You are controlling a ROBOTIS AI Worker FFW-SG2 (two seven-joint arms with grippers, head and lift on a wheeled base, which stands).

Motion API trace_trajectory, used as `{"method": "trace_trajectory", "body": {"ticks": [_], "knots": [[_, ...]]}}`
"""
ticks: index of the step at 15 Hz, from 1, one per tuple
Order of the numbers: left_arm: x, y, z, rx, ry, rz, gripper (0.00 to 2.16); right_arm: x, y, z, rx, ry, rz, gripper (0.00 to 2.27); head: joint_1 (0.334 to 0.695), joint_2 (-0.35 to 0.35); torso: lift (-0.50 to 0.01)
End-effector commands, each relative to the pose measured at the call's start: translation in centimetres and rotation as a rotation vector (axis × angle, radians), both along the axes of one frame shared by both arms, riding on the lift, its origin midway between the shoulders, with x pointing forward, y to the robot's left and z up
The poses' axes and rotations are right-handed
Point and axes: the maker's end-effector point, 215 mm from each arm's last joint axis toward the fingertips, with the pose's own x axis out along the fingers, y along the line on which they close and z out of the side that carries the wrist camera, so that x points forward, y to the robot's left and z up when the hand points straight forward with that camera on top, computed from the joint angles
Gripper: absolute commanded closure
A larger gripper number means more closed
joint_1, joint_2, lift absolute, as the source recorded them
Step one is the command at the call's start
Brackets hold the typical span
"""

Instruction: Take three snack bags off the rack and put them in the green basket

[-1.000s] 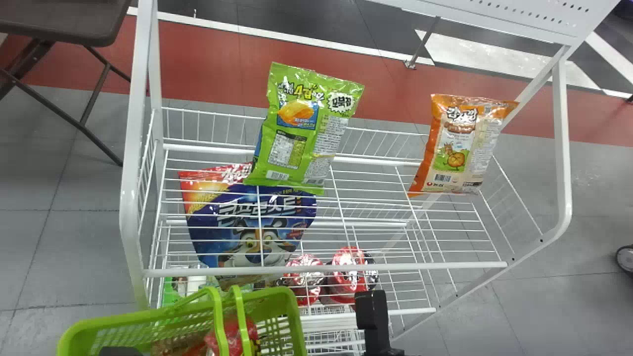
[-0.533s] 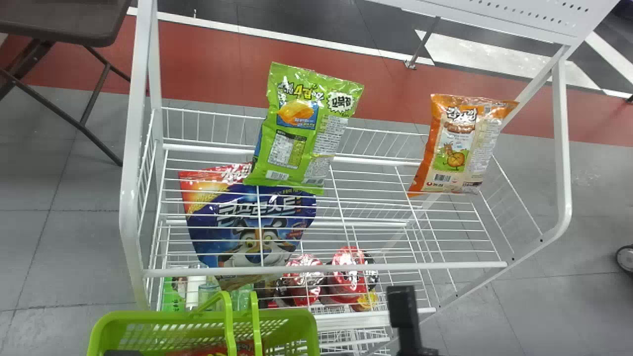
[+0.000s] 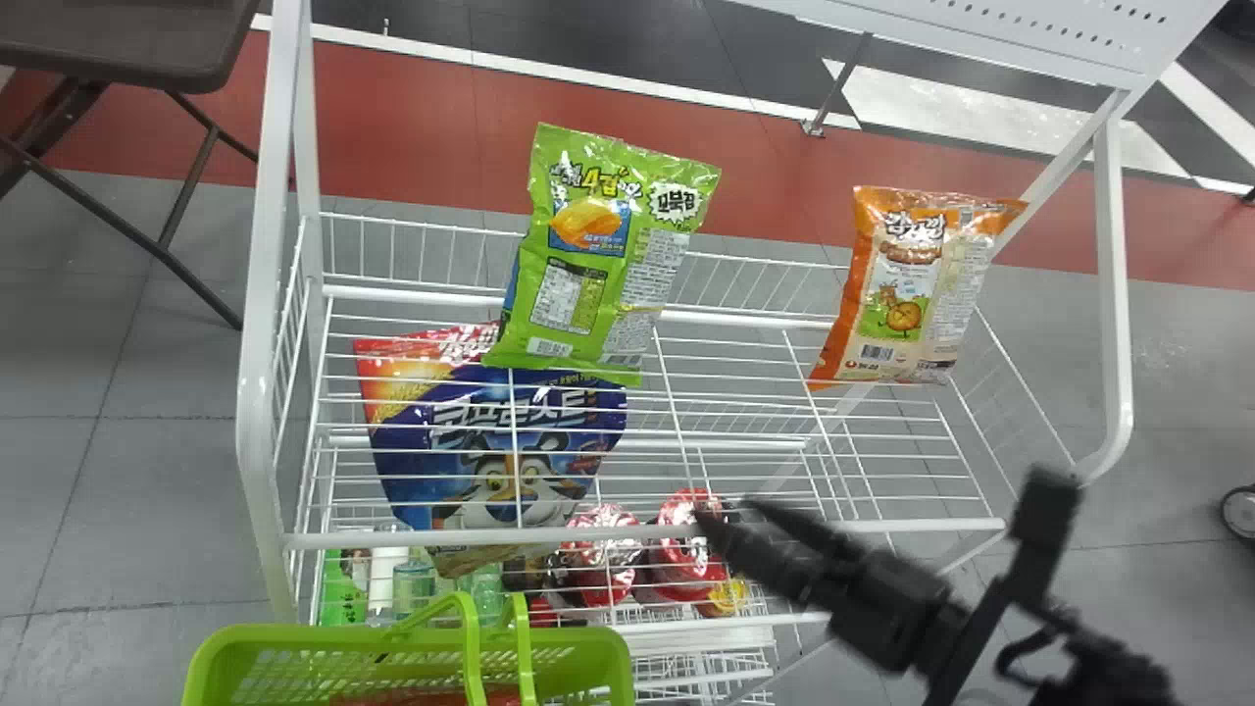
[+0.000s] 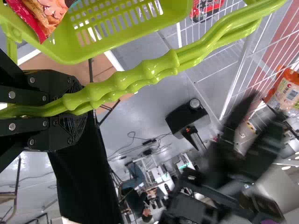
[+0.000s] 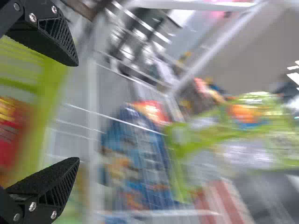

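The right gripper (image 3: 729,510) is over the rack's front rail in the head view, below the green snack bag (image 3: 598,265) and the orange snack bag (image 3: 902,294). Both bags lean upright on the top shelf, apart from the gripper. In the right wrist view the right gripper (image 5: 74,112) stands open, nothing between its fingers. The green basket (image 3: 324,637) hangs at the head view's bottom left, in front of the rack. In the left wrist view the left gripper (image 4: 81,110) is shut on the basket's handles (image 4: 149,72); a red snack bag (image 4: 39,16) lies in the basket.
The white wire rack (image 3: 647,532) has a front rail and side posts. On its lower levels are a blue cereal bag (image 3: 520,461), red packages (image 3: 686,549) and bottles (image 3: 412,588). A dark table (image 3: 127,39) stands at the back left.
The right arm has come farther into the head view, its gripper now over the rack's front. The basket has shifted right and down in that view. The bags on the top shelf have not moved.
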Motion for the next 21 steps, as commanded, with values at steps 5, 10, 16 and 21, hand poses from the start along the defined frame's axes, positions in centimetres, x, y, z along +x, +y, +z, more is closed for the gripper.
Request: {"method": "trace_trajectory", "body": {"ticks": [5,10,16,21], "knots": [[-0.3,0.2,-0.4,0.013,-0.006,-0.020,1.54,9.7,-15.8,6.6,-0.409,-0.420,-0.473,0.08,0.695,-0.350,-0.026],[-0.3,0.1,-0.6,0.013,-0.003,-0.026,1.54,15.6,-21.2,2.9,-0.465,-0.335,-0.559,0.08,0.695,-0.350,-0.026],[-0.2,0.1,-0.7,0.020,0.002,-0.034,1.54,17.1,-25.2,-1.1,-0.502,-0.250,-0.588,0.10,0.695,-0.350,-0.026],[0.0,0.2,-1.2,0.031,0.009,-0.035,1.54,18.2,-24.5,-2.2,-0.445,-0.212,-0.527,2.20,0.695,-0.350,-0.026]]}}
